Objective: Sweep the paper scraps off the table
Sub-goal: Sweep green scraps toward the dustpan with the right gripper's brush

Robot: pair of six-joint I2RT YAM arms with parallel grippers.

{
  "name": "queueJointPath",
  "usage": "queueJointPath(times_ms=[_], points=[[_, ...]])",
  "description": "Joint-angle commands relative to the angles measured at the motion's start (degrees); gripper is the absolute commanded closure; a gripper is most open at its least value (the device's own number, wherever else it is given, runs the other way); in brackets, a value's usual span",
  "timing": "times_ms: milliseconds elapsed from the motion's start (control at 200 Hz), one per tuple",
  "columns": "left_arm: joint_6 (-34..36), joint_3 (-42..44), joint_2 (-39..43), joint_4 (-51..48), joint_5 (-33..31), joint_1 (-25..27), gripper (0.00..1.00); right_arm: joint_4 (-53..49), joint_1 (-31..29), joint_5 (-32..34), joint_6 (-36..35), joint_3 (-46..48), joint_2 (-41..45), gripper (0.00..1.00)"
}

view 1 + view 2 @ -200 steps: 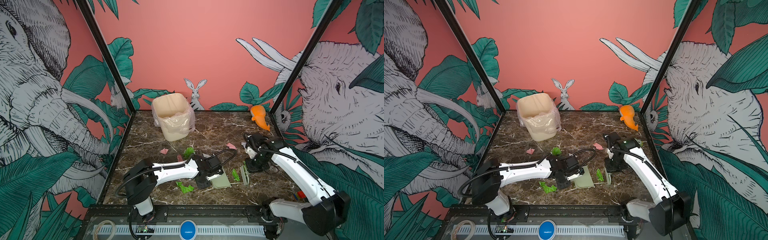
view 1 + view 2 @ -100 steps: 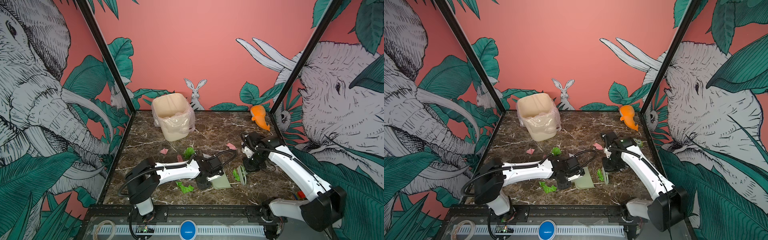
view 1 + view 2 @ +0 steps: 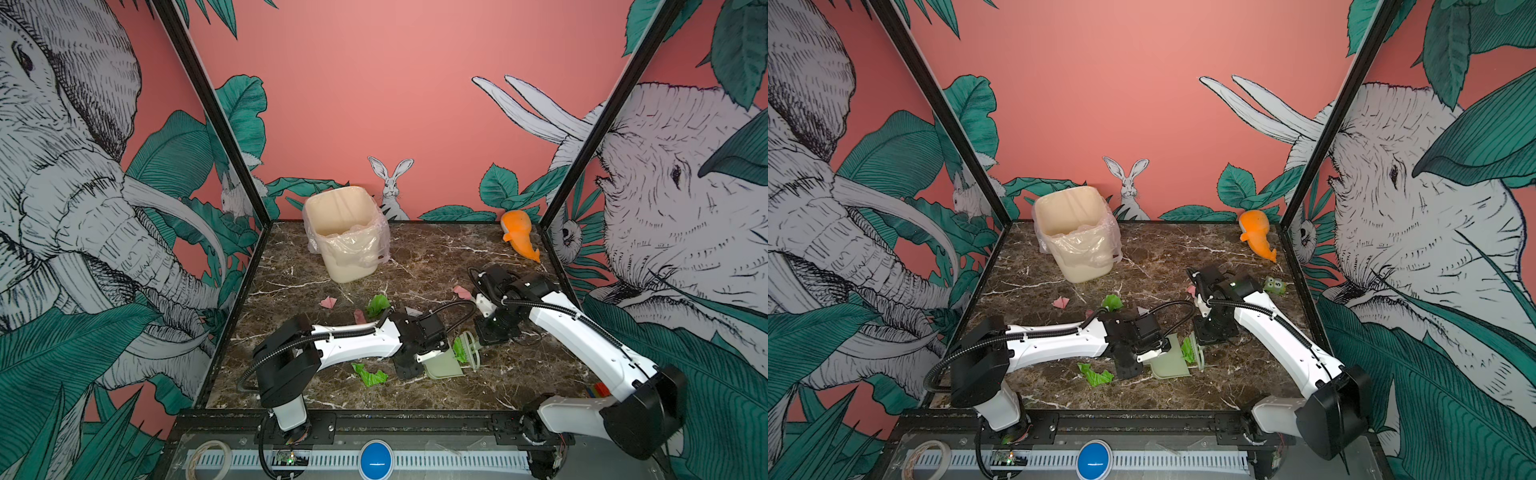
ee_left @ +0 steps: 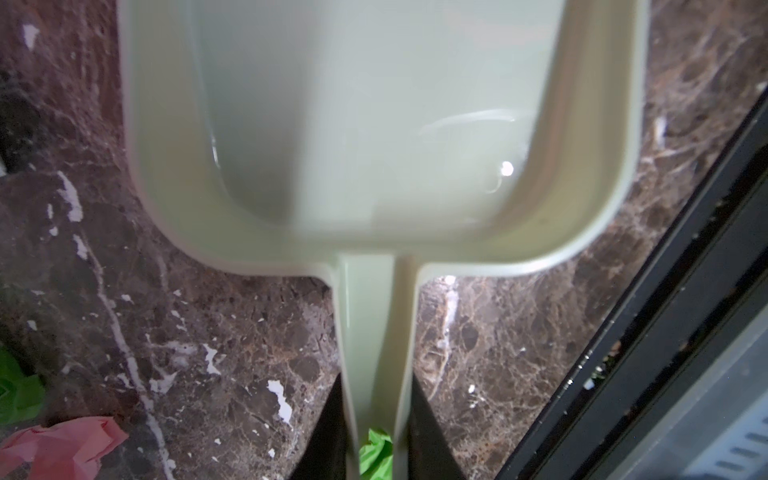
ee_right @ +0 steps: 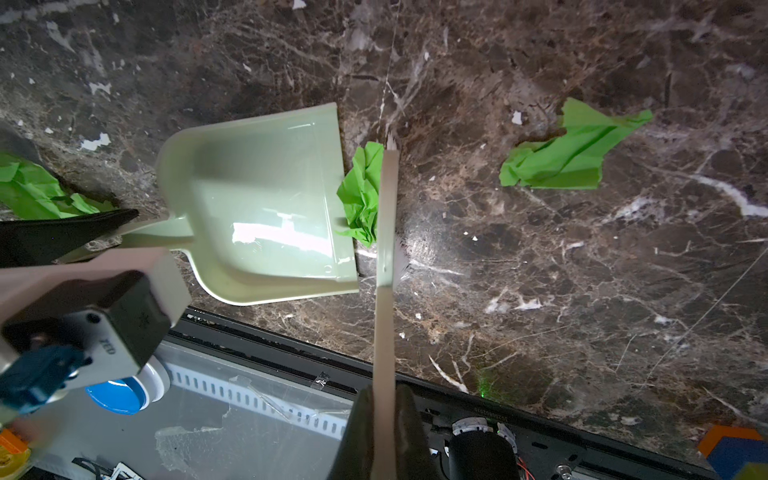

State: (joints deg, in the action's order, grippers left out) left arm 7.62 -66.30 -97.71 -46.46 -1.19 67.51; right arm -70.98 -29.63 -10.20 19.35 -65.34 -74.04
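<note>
In both top views, low in the middle of the frame, a crumpled bright green paper scrap [image 3: 459,349] is lying on the dark brown marble-patterned counter [image 3: 436,257], wedged between two tools. Just left of it, a pale green plastic dustpan [image 3: 444,368] is resting with its open lip facing the scrap. Just right of it, a pale green plastic hand brush [image 3: 471,353] is standing on edge.

The left hand [image 4: 376,415] is grasping the dustpan's narrow handle, one black finger on each side. The right hand [image 5: 384,407] is clenching the brush's flat handle. In the right wrist view the scrap is touching both the pan's lip and the brush.

The brush's long axis is running parallel to the lip. The coming move therefore looks like a short sideways push by the right hand, leftward in the top views, into the pan, whose tray appears empty.

The other paper scraps [image 3: 370,374] are lying loose. One green bit is below and left of the pan. Green and pink bits are sitting above the left arm near the frame's centre, and a pink one is lying by the right arm.

"ZED" is showing on the black camera housing [image 5: 107,347]. A small green block [image 3: 1276,286] seems to be bearing a 5.
</note>
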Motion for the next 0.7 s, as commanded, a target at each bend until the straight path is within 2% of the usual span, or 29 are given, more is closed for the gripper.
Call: queueJointPath(times_ms=[0, 225, 695], points=[[0.82, -1.28, -0.21, -1.51, -0.04, 0.52, 0.9, -3.66, 0.38, 4.6, -0.63, -1.79, 1.09, 1.0], [0.82, -1.11, -0.29, -1.66, -0.38, 0.52, 0.9, -5.31, 1.68, 6.73, -2.15, -3.2, -0.71, 1.0], [0.12, -0.78, -0.03, -1.44, -0.74, 0.52, 0.9, 0.58, -5.14, -3.3, 1.24, -4.07, -4.11, 1.0]])
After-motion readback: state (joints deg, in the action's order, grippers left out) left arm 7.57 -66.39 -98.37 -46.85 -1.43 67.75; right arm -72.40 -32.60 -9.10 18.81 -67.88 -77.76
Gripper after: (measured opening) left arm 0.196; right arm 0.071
